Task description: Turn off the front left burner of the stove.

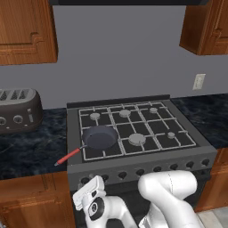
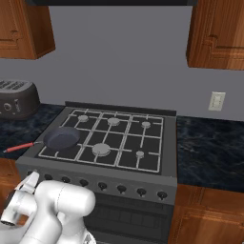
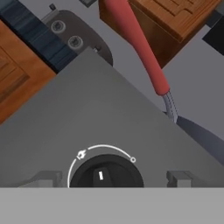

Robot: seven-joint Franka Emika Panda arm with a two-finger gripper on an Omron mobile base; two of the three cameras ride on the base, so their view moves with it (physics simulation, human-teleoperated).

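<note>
Dark speckled counter (image 1: 26, 151) runs along the grey wall under wooden cabinets, with a toaster (image 1: 18, 110) near its left end by the wall. Next comes the stove (image 1: 138, 129), set into the counter's middle, a small dark pan (image 1: 100, 137) with a red handle sitting on its front left burner, handle jutting over the stove's left edge. Low at the stove's front left corner, the gripper (image 3: 111, 179) faces the leftmost knob (image 3: 106, 173) (its white mark points roughly upward within the dial arc). Fingers stand spread on either side of the knob, holding nothing. My judgement: approach done; closing on the knob and turning it remain.
</note>
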